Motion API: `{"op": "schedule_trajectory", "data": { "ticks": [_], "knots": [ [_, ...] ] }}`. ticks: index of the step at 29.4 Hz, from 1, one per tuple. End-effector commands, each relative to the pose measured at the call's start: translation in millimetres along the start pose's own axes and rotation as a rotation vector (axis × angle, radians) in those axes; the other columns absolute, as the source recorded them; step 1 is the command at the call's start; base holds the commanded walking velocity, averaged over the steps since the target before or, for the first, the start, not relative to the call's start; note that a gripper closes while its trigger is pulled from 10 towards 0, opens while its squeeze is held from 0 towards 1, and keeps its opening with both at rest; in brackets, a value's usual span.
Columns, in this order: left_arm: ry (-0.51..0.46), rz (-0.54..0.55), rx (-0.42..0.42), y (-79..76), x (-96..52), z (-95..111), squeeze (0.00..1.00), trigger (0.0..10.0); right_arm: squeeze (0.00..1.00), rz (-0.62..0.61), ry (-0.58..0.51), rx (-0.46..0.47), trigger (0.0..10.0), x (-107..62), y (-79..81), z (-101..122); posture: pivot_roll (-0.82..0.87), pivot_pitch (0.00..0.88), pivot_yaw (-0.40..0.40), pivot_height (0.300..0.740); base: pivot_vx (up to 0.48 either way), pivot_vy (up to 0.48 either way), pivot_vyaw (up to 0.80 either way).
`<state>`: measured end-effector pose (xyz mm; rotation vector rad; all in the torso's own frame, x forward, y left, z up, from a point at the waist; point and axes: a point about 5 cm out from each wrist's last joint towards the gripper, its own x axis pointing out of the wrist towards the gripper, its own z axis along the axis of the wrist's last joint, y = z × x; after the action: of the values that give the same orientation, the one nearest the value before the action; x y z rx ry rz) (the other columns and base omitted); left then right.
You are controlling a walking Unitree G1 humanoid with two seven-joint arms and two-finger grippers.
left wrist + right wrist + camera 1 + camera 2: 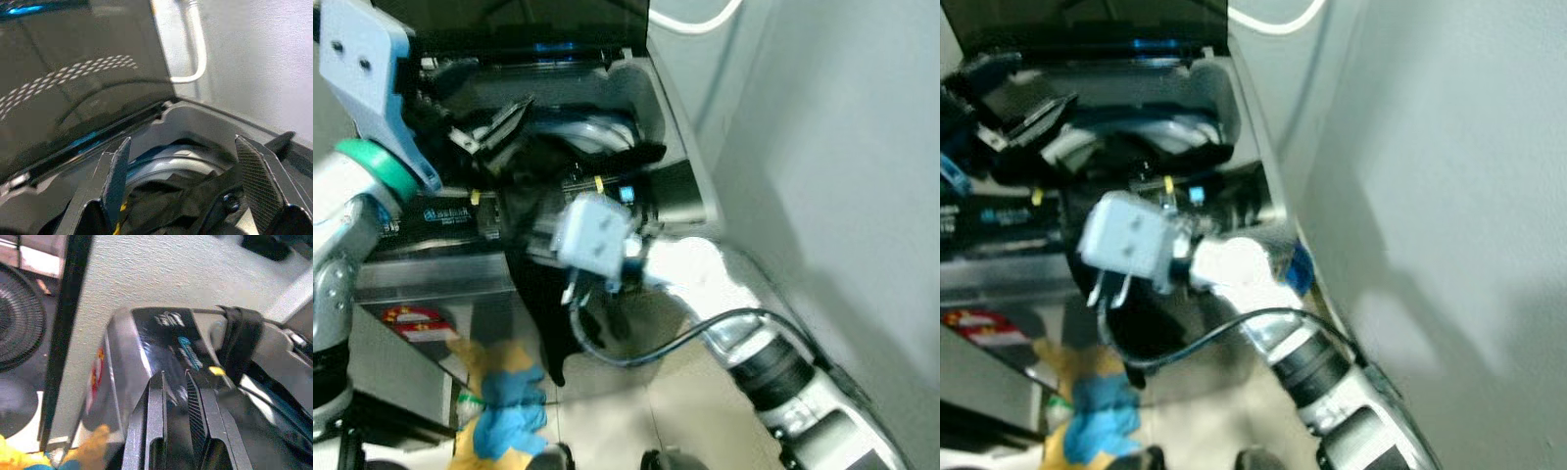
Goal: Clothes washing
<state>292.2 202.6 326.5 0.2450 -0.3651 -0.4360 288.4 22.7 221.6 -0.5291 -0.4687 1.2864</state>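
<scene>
A black garment (pixel 543 294) lay half over the near rim of the open top-loading washing machine (pixel 651 108), its long axis running down the front toward the floor. The right gripper (pixel 175 406), fingers pressed nearly together apparently on the cloth, was nearer it. The left gripper (pixel 190 176) hovered spread above the drum (pixel 166 166), farther left

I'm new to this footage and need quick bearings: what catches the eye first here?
A black garment drapes out of the open top-loading washing machine and down its front. The right hand works at it, fingers nearly closed, while the left hand hangs open over the drum. Blue and yellow clothes lie on the floor below.
</scene>
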Motion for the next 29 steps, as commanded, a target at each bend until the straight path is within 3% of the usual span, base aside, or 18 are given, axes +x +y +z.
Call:
{"op": "schedule_trajectory", "data": {
  "ticks": [1,2,3,17,18,21,24,29],
  "knots": [
    [-0.001,0.025,0.009,3.0,1.2,0.2,0.00,10.0,0.00,0.025,0.018,-0.027,10.0,4.1,5.2,-3.5,0.11,0.042,0.028,0.740,0.000,0.000,0.00],
    [-0.008,0.035,0.005,3.6,5.1,0.3,0.00,10.0,0.00,0.004,0.040,-0.048,10.0,11.8,6.8,-7.9,0.10,0.044,0.027,0.740,0.000,0.000,0.00],
    [-0.012,0.031,0.005,3.0,7.2,0.8,0.00,10.0,1.00,-0.003,0.063,-0.062,10.0,13.7,8.2,-10.7,0.11,0.046,0.027,0.740,0.000,0.000,0.00],
    [0.006,0.023,-0.016,0.0,5.7,-0.1,0.00,10.0,1.00,-0.006,0.134,-0.088,10.0,1.3,9.3,-18.8,0.10,0.063,0.030,0.740,0.000,0.000,0.00],
    [0.009,0.027,-0.019,-0.5,5.6,-1.6,0.00,10.0,0.00,-0.002,0.147,-0.101,10.0,-2.9,7.5,-21.6,0.10,0.063,0.031,0.740,0.000,0.000,0.00],
    [0.013,0.030,-0.021,-0.2,5.7,-3.4,0.00,10.0,0.00,0.009,0.168,-0.104,10.0,-9.0,5.7,-25.6,0.10,0.061,0.036,0.740,0.000,0.000,0.00],
    [0.017,0.033,-0.023,1.3,7.9,-6.3,0.00,10.0,0.00,0.028,0.233,-0.103,10.0,-25.5,1.4,-38.7,0.09,0.065,0.046,0.740,0.000,0.000,0.00],
    [0.016,0.031,-0.027,1.1,11.2,-7.1,0.00,10.0,0.00,0.012,0.295,-0.115,10.0,-33.4,0.7,-51.0,0.09,0.064,0.048,0.740,0.000,0.000,0.00]
  ]
}}
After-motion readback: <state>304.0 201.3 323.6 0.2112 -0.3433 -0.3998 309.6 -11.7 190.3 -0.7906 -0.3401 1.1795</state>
